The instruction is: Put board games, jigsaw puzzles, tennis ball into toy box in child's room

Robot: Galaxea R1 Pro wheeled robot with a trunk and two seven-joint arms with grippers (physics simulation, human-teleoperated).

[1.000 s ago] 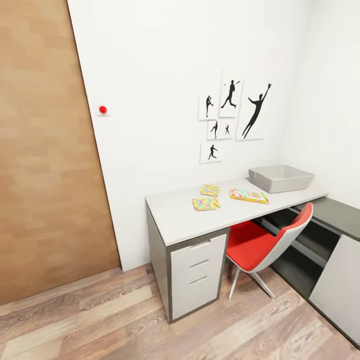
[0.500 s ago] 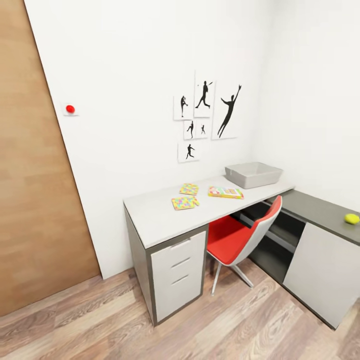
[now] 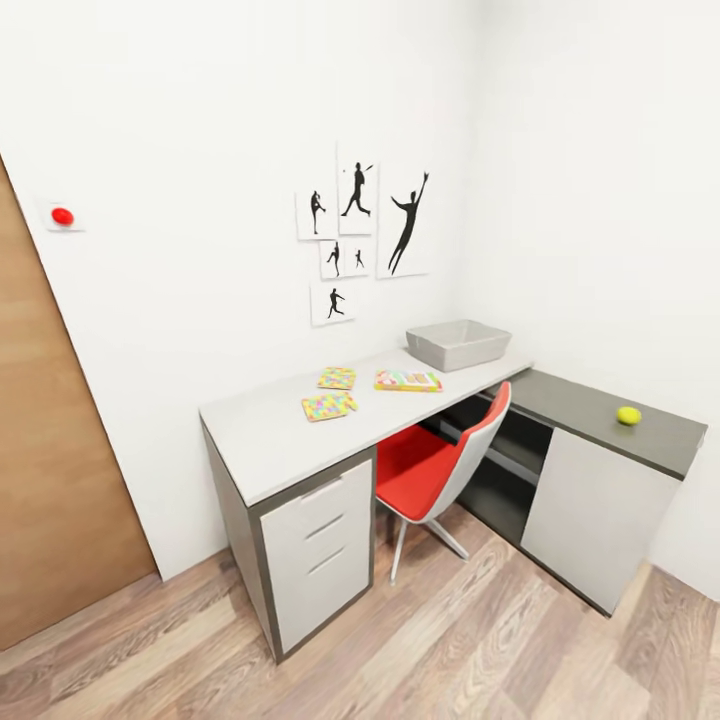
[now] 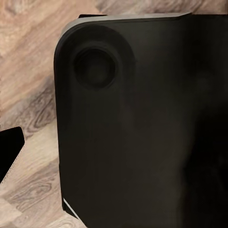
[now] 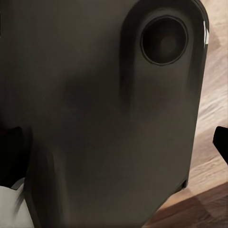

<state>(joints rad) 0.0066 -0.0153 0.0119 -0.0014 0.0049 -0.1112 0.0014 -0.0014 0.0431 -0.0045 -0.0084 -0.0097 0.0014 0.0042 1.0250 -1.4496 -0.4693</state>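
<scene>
In the head view the white-topped table stands against the far wall of the child's room. Two multicolour jigsaw puzzles lie flat on it, side by side. A flat board game lies just right of them. The light grey toy box sits at the table's far right end, near the corner. The yellow-green tennis ball rests on the lower dark-grey-topped section. The bed is out of view. Both wrist views show a dark robot body panel over wood-plank floor.
A red and white swivel chair is tucked under the table beside the white drawers. A brown wooden door is at the left. Silhouette pictures hang on the wall. Wood floor lies open before the desk.
The head camera has swung right, so the whole scene has shifted left. The door has mostly left the picture, and the lower desk section with the tennis ball has come fully into view.
</scene>
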